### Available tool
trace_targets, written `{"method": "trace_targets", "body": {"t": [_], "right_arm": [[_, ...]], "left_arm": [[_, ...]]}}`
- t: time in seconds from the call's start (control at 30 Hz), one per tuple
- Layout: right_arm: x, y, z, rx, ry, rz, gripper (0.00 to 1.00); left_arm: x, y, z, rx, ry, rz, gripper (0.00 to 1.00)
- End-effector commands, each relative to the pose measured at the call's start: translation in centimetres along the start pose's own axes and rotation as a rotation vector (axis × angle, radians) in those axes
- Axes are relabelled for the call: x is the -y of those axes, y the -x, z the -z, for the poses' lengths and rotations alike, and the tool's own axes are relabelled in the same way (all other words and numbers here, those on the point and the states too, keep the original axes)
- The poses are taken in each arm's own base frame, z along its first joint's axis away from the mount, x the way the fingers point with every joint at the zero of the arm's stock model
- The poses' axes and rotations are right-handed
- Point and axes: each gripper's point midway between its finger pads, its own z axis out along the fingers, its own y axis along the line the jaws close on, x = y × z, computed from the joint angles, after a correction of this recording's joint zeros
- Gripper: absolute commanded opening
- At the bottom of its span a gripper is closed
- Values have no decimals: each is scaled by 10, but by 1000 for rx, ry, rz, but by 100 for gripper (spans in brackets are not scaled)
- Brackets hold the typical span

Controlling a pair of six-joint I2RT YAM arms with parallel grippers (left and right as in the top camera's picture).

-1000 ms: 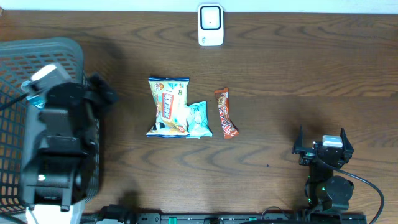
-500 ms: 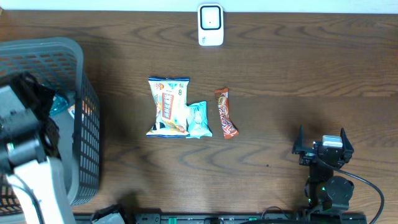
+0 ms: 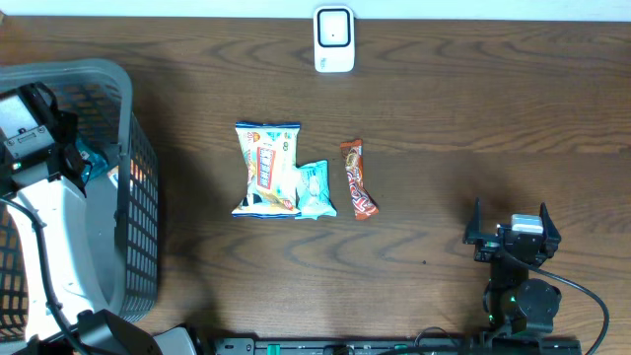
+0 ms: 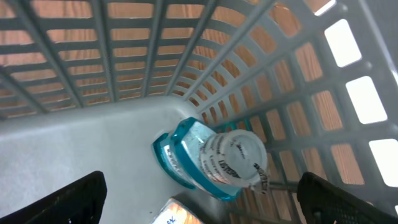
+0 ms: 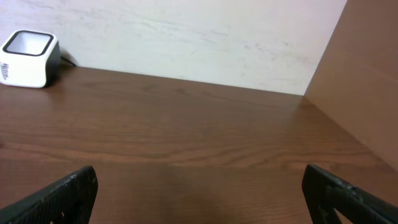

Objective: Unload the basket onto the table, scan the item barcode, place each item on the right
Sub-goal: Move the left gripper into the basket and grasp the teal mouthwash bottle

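Well, the item nearest any tool is a teal-rimmed packet [image 4: 211,158] with a clear, printed middle. It lies on the floor of the grey plastic basket [image 3: 138,197], tucked into a corner where the slatted walls meet. The corner of another wrapper pokes in just below it, too cropped to identify. The left gripper [image 4: 205,202] hangs over that packet inside the basket with its jaws spread wide and nothing between them — the two dark fingertips show only at the lower edges of the wrist view, well clear of the wrapper.

Out on the brown wooden table [image 3: 473,118], three more items sit in a row near the middle: a tall white snack bag [image 3: 266,170], a small pale-blue sachet [image 3: 315,189] touching the bag's lower right corner, and an orange bar [image 3: 359,179] just beside the sachet.

The white scanner [image 3: 334,39] stands at the far edge of the table, well apart from all of them.

The right gripper [image 3: 510,215] is parked near the front right of the table — jaws fully apart, empty, pointing across bare wood toward the pale wall.
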Motion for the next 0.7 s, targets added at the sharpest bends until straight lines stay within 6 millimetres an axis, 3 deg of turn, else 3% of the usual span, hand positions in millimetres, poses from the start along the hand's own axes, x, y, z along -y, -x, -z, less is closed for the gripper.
{"method": "trace_targets", "body": {"t": [0.0, 0.23, 0.5, 0.67], "right_arm": [[2, -1, 0, -2, -12, 7, 99], [2, -1, 0, -2, -12, 7, 99], [2, -1, 0, -2, -12, 7, 99], [2, -1, 0, -2, -12, 7, 99]], "left_arm": [[6, 2, -1, -2, -17, -181, 98], [13, 3, -14, 16, -28, -477, 98], [27, 5, -34, 55, -52, -608, 98], [25, -1, -42, 39, -42, -613, 99]]}}
